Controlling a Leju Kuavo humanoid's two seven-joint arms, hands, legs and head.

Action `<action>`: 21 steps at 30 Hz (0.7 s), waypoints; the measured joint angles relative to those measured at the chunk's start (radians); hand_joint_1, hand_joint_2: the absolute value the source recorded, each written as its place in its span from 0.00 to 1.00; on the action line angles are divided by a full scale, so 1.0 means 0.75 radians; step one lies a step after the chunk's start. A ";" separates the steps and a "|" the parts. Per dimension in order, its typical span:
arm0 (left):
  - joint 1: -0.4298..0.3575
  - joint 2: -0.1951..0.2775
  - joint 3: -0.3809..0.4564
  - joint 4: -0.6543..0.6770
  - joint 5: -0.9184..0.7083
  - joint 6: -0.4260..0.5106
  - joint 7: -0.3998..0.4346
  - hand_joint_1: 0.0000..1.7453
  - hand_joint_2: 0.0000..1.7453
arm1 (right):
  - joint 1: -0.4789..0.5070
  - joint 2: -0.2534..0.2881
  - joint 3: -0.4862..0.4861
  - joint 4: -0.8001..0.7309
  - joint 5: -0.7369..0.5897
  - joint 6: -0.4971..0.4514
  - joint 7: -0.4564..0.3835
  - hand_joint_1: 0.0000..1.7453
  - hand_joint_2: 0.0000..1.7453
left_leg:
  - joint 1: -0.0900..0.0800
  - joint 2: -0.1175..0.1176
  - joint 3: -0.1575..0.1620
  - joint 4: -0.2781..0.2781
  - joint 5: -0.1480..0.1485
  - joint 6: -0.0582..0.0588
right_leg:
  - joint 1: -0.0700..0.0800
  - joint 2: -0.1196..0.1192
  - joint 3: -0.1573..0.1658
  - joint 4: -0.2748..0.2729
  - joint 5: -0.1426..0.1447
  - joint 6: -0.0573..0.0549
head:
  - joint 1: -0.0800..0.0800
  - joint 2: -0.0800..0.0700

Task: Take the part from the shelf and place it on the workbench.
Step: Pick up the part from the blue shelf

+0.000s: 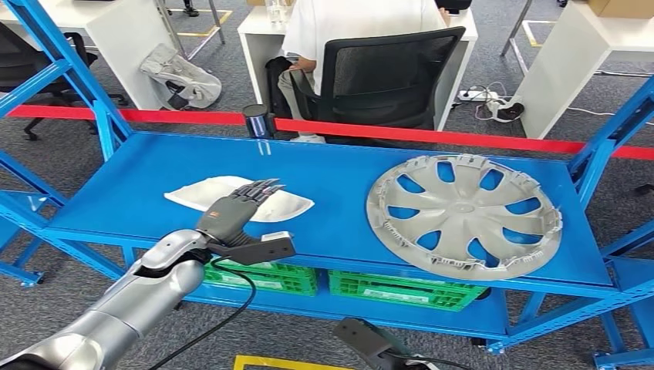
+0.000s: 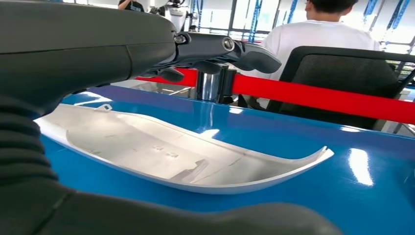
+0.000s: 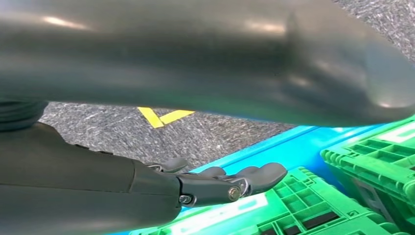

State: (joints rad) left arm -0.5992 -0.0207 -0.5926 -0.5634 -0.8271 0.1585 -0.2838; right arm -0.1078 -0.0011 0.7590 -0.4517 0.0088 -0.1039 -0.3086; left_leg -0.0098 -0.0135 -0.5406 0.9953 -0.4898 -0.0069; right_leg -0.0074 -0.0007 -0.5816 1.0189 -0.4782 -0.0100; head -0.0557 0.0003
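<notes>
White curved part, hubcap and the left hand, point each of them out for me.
white curved part [image 2: 161, 156], left wrist view, on its concave inner surface
hubcap [image 1: 463, 212], head view, on its centre hub
left hand [image 1: 231, 210], head view, on the back of the hand

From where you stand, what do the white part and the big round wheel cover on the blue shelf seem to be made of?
White part: probably thin moulded plastic, semi-gloss; the left wrist view shows a thin curved shell with a soft sheen.
Wheel cover: likely silver-grey painted plastic, matte; thin spokes and small rim clips suggest moulding, though metal cannot be ruled out.
Shelf: looks like blue-painted metal, glossy with reflections.
</notes>
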 joint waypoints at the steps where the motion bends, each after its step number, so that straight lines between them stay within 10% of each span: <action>1: 0.001 0.000 0.001 -0.001 0.001 0.000 -0.001 0.00 0.00 | 0.000 0.000 -0.005 0.000 0.000 0.002 0.000 0.00 0.00 | -0.001 0.000 -0.001 0.001 -0.001 0.001 | -0.001 0.000 0.000 0.000 0.000 0.001 | 0.000 0.000; 11: 0.013 0.008 0.018 -0.026 0.008 0.002 -0.001 0.00 0.00 | -0.005 0.004 -0.024 0.000 0.012 0.027 -0.001 0.00 0.00 | 0.002 0.003 0.004 -0.013 0.010 0.031 | -0.004 0.000 -0.003 0.006 -0.004 0.029 | 0.000 0.000; 16: 0.027 0.008 0.022 -0.040 0.008 0.004 -0.001 0.00 0.00 | -0.008 0.003 -0.025 0.000 0.021 0.028 -0.001 0.00 0.00 | 0.013 0.012 0.015 -0.027 0.015 0.042 | -0.008 0.001 -0.192 0.352 -0.142 0.047 | 0.001 0.000; 18: 0.034 0.008 0.022 -0.042 0.008 0.004 -0.001 0.00 0.00 | -0.008 0.003 -0.028 0.000 0.023 0.028 -0.001 0.00 0.00 | 0.018 0.012 0.017 -0.021 0.007 0.034 | -0.015 0.000 -0.196 0.326 -0.084 0.054 | 0.001 0.000; 21: 0.035 0.008 0.031 -0.050 0.008 0.004 -0.001 0.00 0.00 | -0.012 0.004 -0.034 0.001 0.028 0.028 -0.001 0.00 0.00 | 0.024 0.011 0.014 0.010 -0.022 0.005 | -0.024 -0.005 -0.094 0.090 0.033 0.057 | 0.002 0.000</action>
State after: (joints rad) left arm -0.5728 -0.0145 -0.5697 -0.6013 -0.8211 0.1614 -0.2845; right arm -0.1169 0.0021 0.7332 -0.4513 0.0298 -0.0828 -0.3094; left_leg 0.0079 -0.0053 -0.5303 1.0024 -0.5060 -0.0029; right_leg -0.0251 -0.0046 -0.6523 1.0861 -0.4534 0.0331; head -0.0542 0.0001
